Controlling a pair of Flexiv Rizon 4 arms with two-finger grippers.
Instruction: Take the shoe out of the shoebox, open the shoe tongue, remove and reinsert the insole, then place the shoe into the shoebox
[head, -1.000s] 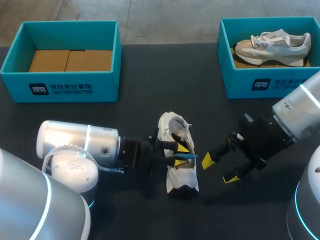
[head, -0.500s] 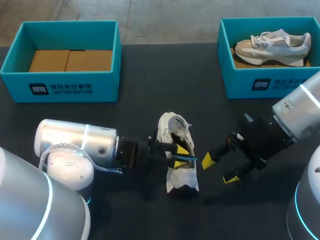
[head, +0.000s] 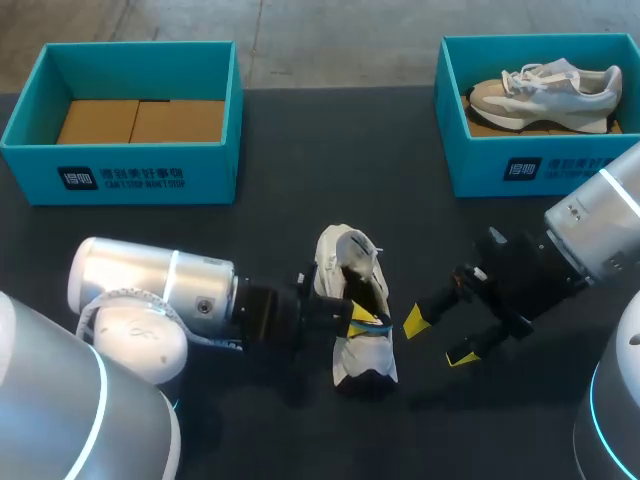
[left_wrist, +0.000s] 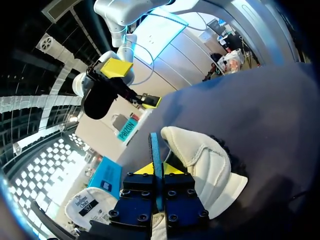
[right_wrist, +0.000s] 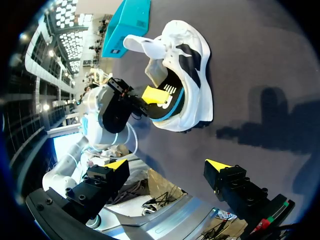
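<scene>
White laced shoe (head: 362, 355) lies lengthwise, laces at its far end; left tool (head: 358, 318) pinches its blue-edged insole (left_wrist: 154, 160); right tool (head: 438, 338) spread.

White shoe (head: 357, 345), black-lined, with a blue-edged insole (head: 374, 322) at centre — black table (head: 330, 170), teal box (head: 200, 175) upper left, second teal box (head: 480, 165) upper right.

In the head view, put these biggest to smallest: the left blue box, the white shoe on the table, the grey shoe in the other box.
1. Left blue box, clearly biggest.
2 and 3. White shoe and grey shoe look about alike; the grey one lies farther from the camera, so I won't rank them.
</scene>
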